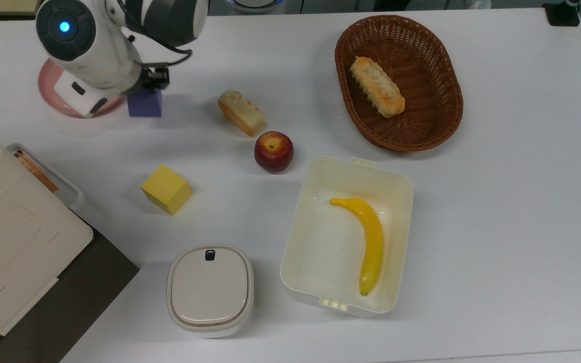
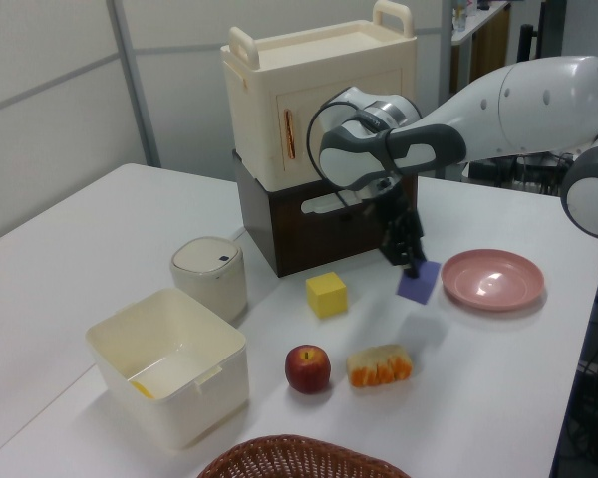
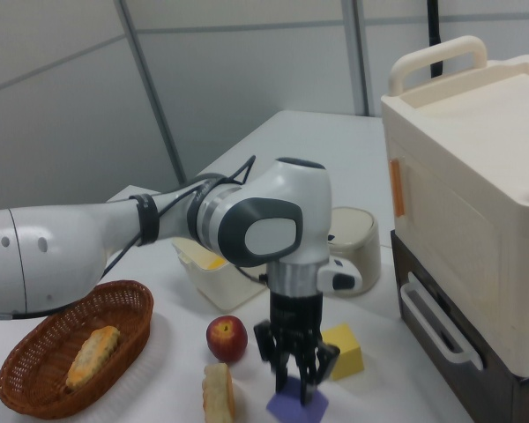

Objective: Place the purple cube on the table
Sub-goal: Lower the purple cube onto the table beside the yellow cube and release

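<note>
The purple cube (image 1: 144, 104) (image 2: 418, 282) (image 3: 297, 407) hangs in the air, tilted, just off the pink plate (image 1: 51, 83) (image 2: 492, 278). My gripper (image 1: 150, 86) (image 2: 412, 261) (image 3: 298, 377) is shut on the cube's top, gripping it from above. In the left view the cube is above the white table (image 2: 498, 368), between the plate and the yellow cube (image 2: 327, 294). Its shadow falls on the table beside the bread slice (image 2: 379, 364). The plate itself holds nothing.
A yellow cube (image 1: 166, 189), bread slice (image 1: 241, 112) and apple (image 1: 274, 151) lie mid-table. A white bin (image 1: 300, 212) holds a banana (image 1: 366, 237). A wicker basket (image 1: 452, 101) holds bread. A lidded pot (image 1: 210, 290) and a cream cabinet (image 2: 319, 95) stand nearby.
</note>
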